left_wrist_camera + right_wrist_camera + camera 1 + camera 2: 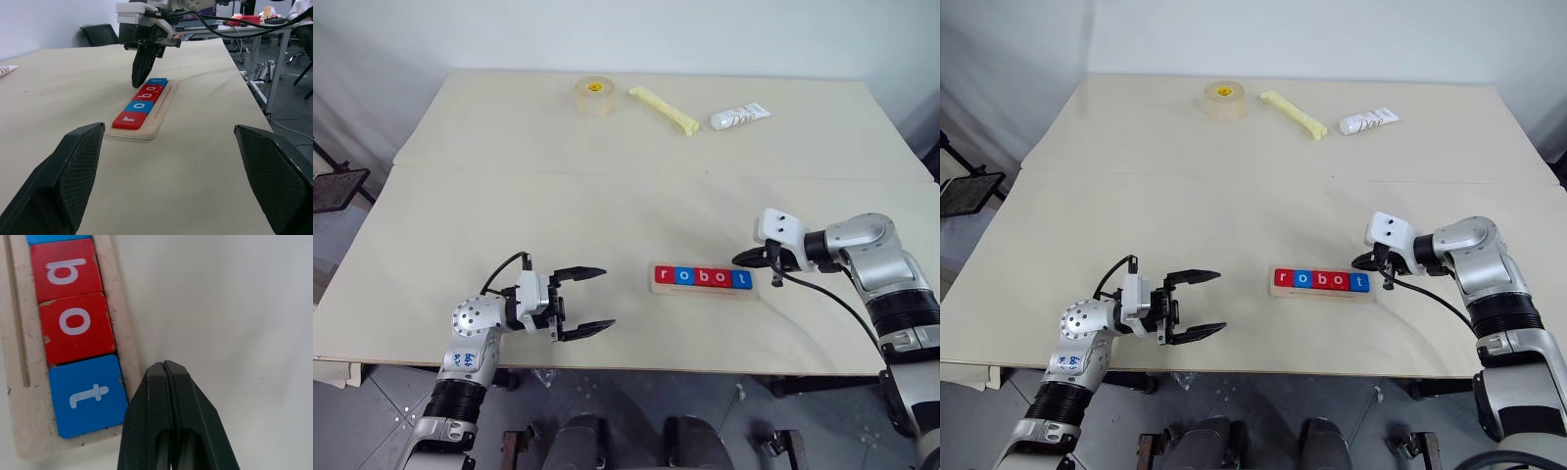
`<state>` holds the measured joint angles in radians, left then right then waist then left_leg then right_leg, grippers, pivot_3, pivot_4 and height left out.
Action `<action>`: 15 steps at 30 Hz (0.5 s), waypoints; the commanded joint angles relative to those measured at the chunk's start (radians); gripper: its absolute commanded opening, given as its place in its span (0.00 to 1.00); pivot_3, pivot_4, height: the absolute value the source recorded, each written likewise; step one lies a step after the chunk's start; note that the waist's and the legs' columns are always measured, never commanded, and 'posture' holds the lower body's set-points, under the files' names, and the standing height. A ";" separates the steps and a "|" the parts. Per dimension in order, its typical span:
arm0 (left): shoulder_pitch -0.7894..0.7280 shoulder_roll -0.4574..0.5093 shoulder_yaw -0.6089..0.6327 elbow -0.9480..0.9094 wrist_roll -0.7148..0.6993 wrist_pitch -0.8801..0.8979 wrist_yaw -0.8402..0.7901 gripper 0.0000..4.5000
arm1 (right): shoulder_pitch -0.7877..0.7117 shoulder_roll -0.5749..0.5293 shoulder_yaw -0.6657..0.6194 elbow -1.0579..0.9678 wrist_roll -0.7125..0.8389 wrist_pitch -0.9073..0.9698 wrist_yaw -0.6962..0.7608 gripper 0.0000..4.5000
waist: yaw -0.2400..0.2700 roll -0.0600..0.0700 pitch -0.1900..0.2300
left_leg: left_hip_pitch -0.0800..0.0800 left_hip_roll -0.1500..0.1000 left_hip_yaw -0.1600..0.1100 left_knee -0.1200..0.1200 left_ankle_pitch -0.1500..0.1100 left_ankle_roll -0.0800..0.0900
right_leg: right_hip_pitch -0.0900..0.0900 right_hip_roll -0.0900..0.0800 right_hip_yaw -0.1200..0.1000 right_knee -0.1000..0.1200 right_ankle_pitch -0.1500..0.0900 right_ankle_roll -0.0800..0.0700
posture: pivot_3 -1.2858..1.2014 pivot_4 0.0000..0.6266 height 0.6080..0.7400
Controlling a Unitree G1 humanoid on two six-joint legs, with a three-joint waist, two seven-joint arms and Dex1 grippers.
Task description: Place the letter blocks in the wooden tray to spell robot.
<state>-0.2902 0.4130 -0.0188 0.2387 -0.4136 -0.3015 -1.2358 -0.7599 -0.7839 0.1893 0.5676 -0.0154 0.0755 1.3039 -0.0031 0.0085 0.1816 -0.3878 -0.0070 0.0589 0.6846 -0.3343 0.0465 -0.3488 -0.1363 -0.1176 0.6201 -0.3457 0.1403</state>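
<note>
Five blocks (702, 277) in the tray (703, 291), near the table's (607, 196) front edge, right of centre: red r, blue o, red b, red o, blue t, left to right, edges touching, spelling robot. Right gripper (740, 259) pressed together, empty, tips just beside the tray's right end by the blue t; contact with the tile not determinable. Left gripper (593, 299) spread wide, empty, well left of the tray, pointed right toward it, fingers (73, 169) apart on either side of the wrist view. Along the far edge: tape roll (594, 97), yellow stick (663, 110), white tube (740, 117), all well apart from the tray.
</note>
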 commanded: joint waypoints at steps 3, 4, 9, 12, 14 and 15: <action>-0.020 0.000 0.002 -0.006 0.001 -0.009 -0.002 1.00 | -0.003 -0.023 -0.032 -0.015 0.004 0.000 -0.023 0.01 | 0.001 0.000 0.000 | 0.000 0.000 0.000 0.000 0.000 0.000 | 0.000 0.000 0.000 0.000 0.000 0.000 | 0.52 0.24 1.00; -0.024 -0.001 0.001 -0.002 0.001 -0.010 -0.003 1.00 | -0.006 -0.025 -0.036 -0.014 0.005 -0.006 -0.029 0.01 | 0.000 0.000 0.000 | 0.000 0.000 0.000 0.000 0.000 0.000 | 0.000 0.000 0.000 0.000 0.000 0.000 | 0.52 0.24 1.00; -0.033 0.002 0.008 0.009 0.007 -0.009 0.009 1.00 | -0.014 -0.048 -0.088 -0.023 0.034 -0.016 -0.068 0.01 | 0.001 0.000 0.000 | 0.000 0.000 0.000 0.000 0.000 0.000 | 0.000 0.000 0.000 0.000 0.000 0.000 | 0.52 0.24 1.00; -0.040 0.011 0.021 0.021 0.002 0.005 0.012 1.00 | 0.031 -0.074 -0.150 -0.076 0.101 -0.011 -0.034 0.12 | 0.004 0.000 0.000 | 0.000 0.000 0.000 0.000 0.000 0.000 | 0.000 0.000 0.000 0.000 0.000 0.000 | 0.52 0.24 1.00; -0.048 0.024 0.030 0.041 0.003 0.004 0.005 1.00 | 0.103 -0.106 -0.193 -0.112 0.144 0.003 0.002 0.27 | 0.006 0.000 0.000 | 0.000 0.000 -0.001 0.000 0.000 0.000 | 0.000 0.000 -0.001 0.000 0.000 0.000 | 0.52 0.24 1.00; -0.058 0.034 0.039 0.060 0.002 0.005 -0.001 1.00 | 0.172 -0.134 -0.228 -0.139 0.184 0.005 0.042 0.35 | 0.013 0.000 0.000 | -0.001 0.000 -0.001 0.000 0.000 0.000 | 0.000 0.000 -0.001 0.000 0.000 0.000 | 0.52 0.24 1.00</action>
<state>-0.3422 0.4222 -0.0097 0.2872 -0.4069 -0.2937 -1.2343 -0.6435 -0.8822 0.0140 0.4611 0.1095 0.0706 1.2978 0.0099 0.0084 0.1816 -0.3883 -0.0072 0.0550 0.6846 -0.3343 0.0465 -0.3474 -0.1361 -0.1203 0.6199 -0.3457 0.1403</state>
